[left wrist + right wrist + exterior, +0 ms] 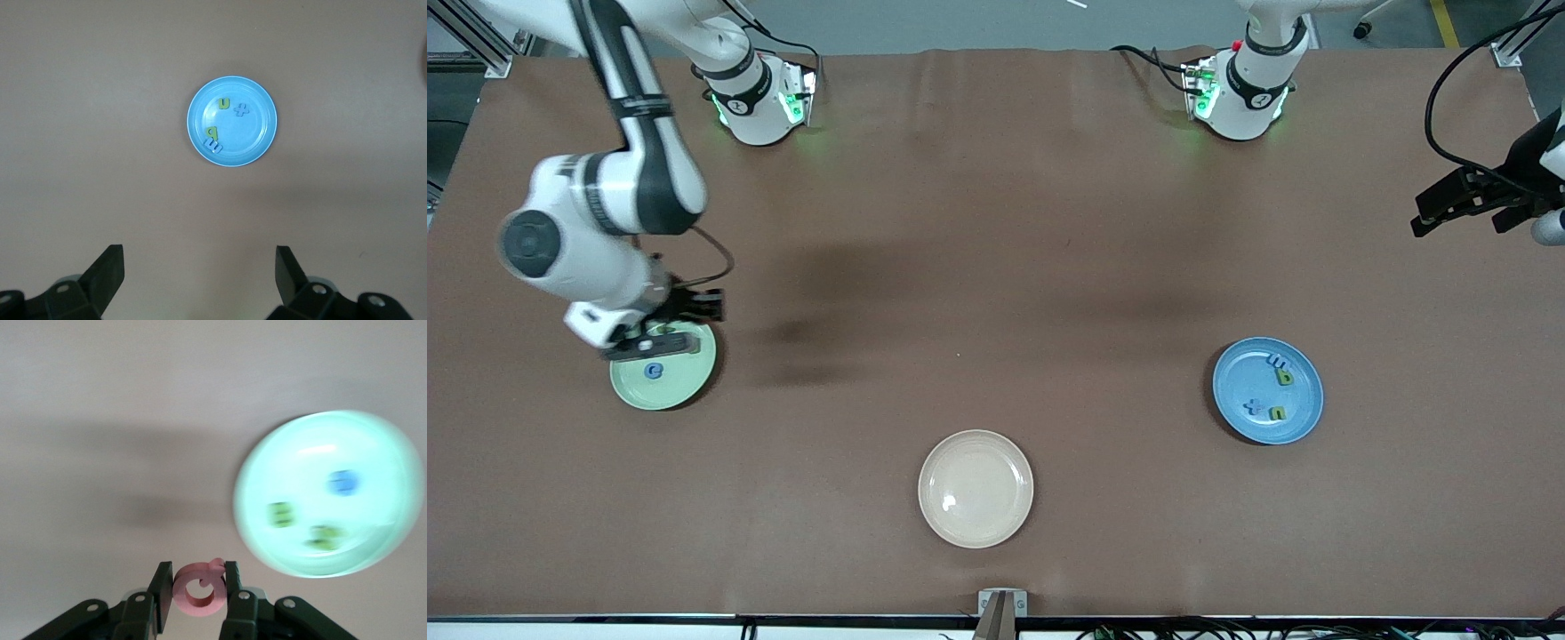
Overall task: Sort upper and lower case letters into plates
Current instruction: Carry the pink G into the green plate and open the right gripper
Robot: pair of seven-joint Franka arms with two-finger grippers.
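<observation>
The light green plate (663, 378) lies toward the right arm's end of the table. It holds a blue letter (654, 371), and the right wrist view shows the green plate (330, 493) with two green letters (280, 514) as well. My right gripper (654, 342) hangs over this plate's rim, shut on a pink round letter (199, 589). The blue plate (1267, 391) toward the left arm's end holds several blue and green letters (223, 103). My left gripper (1436, 213) waits high over the table's end, open and with nothing in it (200, 257).
A beige plate (975, 489) with nothing on it lies near the table's front edge, between the two coloured plates. The brown table (996, 267) is bare around all three plates. The arm bases stand along the table's edge farthest from the front camera.
</observation>
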